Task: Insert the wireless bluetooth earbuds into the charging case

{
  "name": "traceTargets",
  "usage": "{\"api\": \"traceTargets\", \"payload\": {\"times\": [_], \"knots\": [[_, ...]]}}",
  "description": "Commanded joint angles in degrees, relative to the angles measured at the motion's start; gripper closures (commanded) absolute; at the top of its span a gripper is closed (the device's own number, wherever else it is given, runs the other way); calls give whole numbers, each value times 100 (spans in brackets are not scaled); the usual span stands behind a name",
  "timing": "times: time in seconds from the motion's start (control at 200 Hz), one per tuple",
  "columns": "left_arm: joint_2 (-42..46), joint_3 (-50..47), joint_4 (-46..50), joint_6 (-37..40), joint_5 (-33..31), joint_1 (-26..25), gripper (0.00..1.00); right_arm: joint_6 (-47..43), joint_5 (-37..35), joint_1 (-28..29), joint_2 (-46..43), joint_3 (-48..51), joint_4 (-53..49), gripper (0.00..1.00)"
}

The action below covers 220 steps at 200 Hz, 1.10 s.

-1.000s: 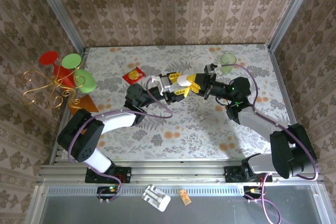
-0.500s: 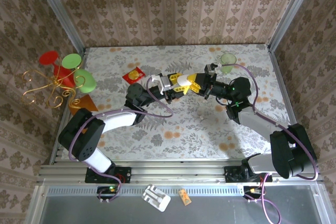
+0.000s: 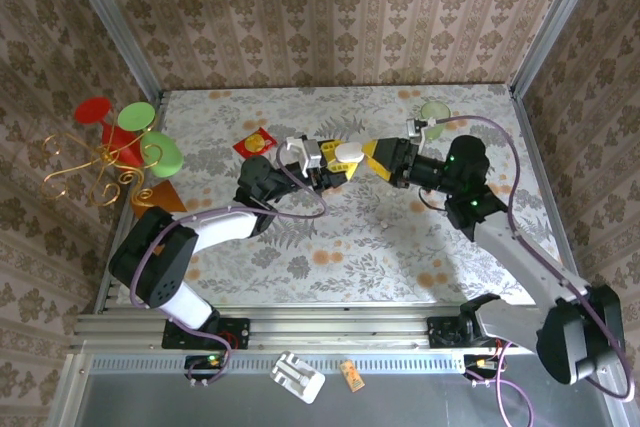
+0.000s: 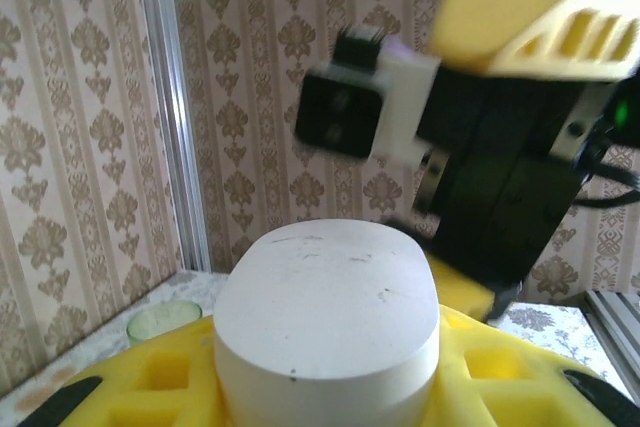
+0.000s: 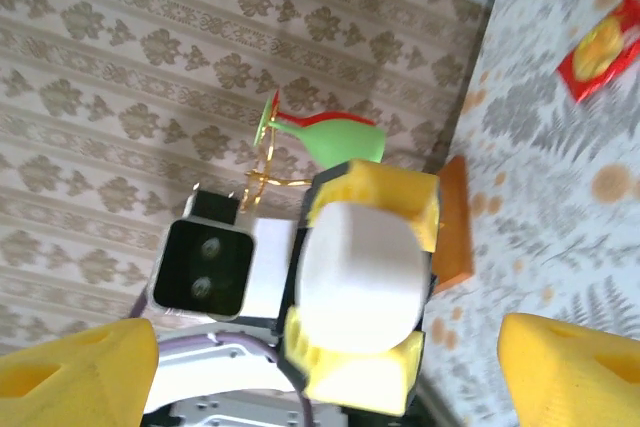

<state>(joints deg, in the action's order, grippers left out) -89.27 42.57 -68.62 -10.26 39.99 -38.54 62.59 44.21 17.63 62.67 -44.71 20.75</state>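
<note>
The left fingers (image 3: 333, 163) are clamping one white charging case (image 3: 347, 152) from two sides and holding it in the air above the middle of the desk (image 3: 330, 247). In the left wrist view the charging case (image 4: 325, 317) is sitting between the two yellow pads of the left fingers (image 4: 160, 382), with its rounded edge facing the camera. In the right wrist view the same case (image 5: 360, 277) is showing one broad rounded-square face, with one yellow pad of the left fingers (image 5: 372, 192) pressing on it from above and a second from below.

The right fingers (image 3: 378, 154) are facing the case from just beside it. The two yellow pads of the right fingers (image 5: 570, 372) are standing wide apart at the lower corners of the right wrist view, gripping nothing and not touching the case.

Two arms are reaching in from the near edge and meeting tip to tip over the desk.

One tiny pale speck (image 3: 381, 224) is lying on the floral desk near the right forearm, too small to tell whether it is an earbud.

One pale green see-through cup (image 3: 434, 112) is standing at the far right of the desk. One red packet (image 3: 256, 142) with a yellow centre is lying at the far left. One orange wedge (image 3: 160, 197) is lying at the left edge. Beside it, one gold wire stand (image 3: 95, 167) is carrying one red goblet and one green goblet.
</note>
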Motion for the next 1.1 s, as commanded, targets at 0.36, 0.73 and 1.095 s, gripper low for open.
{"api": "traceTargets", "payload": {"times": [0.36,0.73,1.095], "knots": [[412,6,194,-1091,1455,165,77,-4877,-264,424,-66,-1036,-2654,12],[215,162,-37,-1392,1418,179,77,-5169,-429,480,467,-1272,-2743,12],[288,-59,-251,-1288,1549,173,78,-4760,-1006,396,640,-1352,-2401,19]]}}
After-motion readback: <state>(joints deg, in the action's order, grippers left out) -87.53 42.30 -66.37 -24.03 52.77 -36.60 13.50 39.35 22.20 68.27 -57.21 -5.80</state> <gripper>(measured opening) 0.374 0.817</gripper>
